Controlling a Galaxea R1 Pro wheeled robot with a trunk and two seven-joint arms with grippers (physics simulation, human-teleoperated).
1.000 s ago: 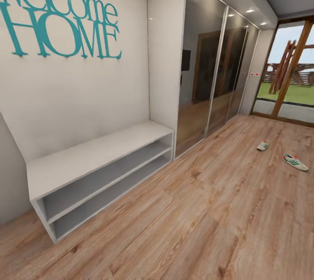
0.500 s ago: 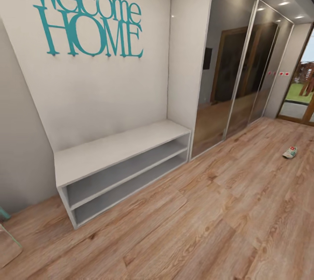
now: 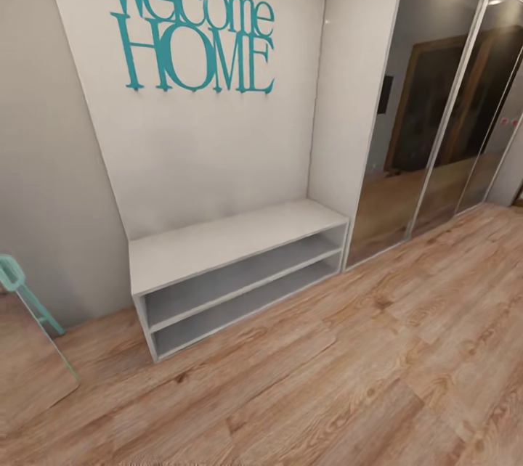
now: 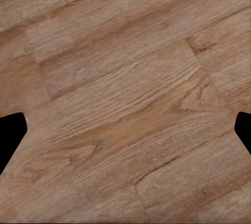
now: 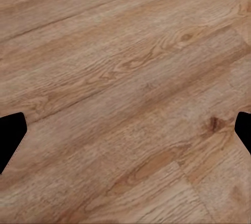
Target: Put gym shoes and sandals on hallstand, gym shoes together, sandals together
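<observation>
Left to right in the head view: a teal-framed mirror (image 3: 29,350) leaning at the wall, then the hallstand (image 3: 218,248), pale grey with two bare open shelves under a flat top, standing on the corridor floor (image 3: 378,372) below teal "Welcome HOME" lettering (image 3: 192,30), then mirrored wardrobe doors (image 3: 436,117). The stand apparently sits against the wall to keep the walkway free. Both wrist views look down on planks with the fingers spread apart, gripping nothing.

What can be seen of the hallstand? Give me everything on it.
The hallstand is a pale grey, low, wide bench with a flat top and two open shelf levels beneath, all bare. It stands upright on the wood-plank corridor floor, its back against the white wall under the teal "Welcome HOME" lettering, its right end meeting the mirrored wardrobe.
</observation>
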